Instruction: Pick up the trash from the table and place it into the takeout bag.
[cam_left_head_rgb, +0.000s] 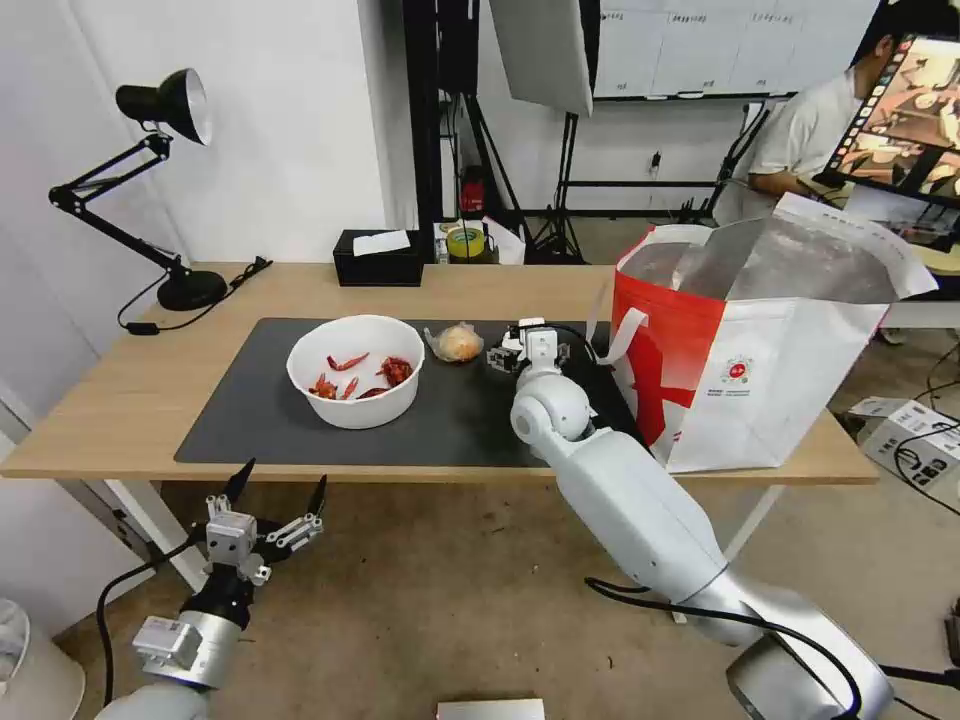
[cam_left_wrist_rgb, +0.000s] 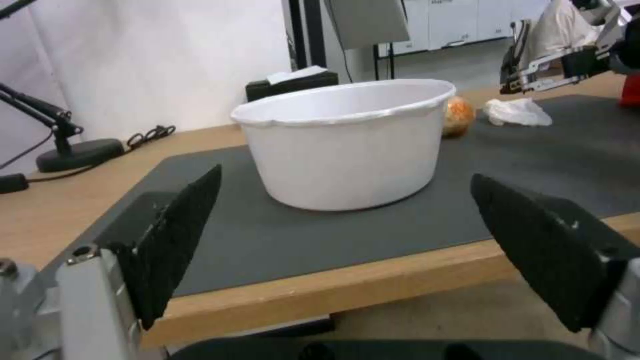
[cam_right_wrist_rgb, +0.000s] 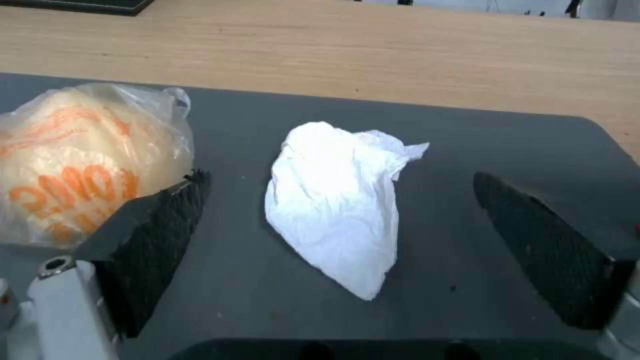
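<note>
— Over the mat (cam_left_head_rgb: 250, 420), why is the right gripper (cam_right_wrist_rgb: 347, 250) spread so wide?
— It straddles the tissue (cam_right_wrist_rgb: 337, 200), touching nothing; I'd say it's lining up a pinch. The food bag (cam_right_wrist_rgb: 73, 160) lies just left.
— And the left gripper (cam_left_head_rgb: 272, 495)?
— Spread too, empty, in front of the table's (cam_left_head_rgb: 120, 400) near edge, facing the bowl (cam_left_head_rgb: 356, 370).
— Any writing?
— Orange letters on the food bag, unreadable. The takeout bag (cam_left_head_rgb: 770, 370), far right, gapes ready, red logo too small.
</note>
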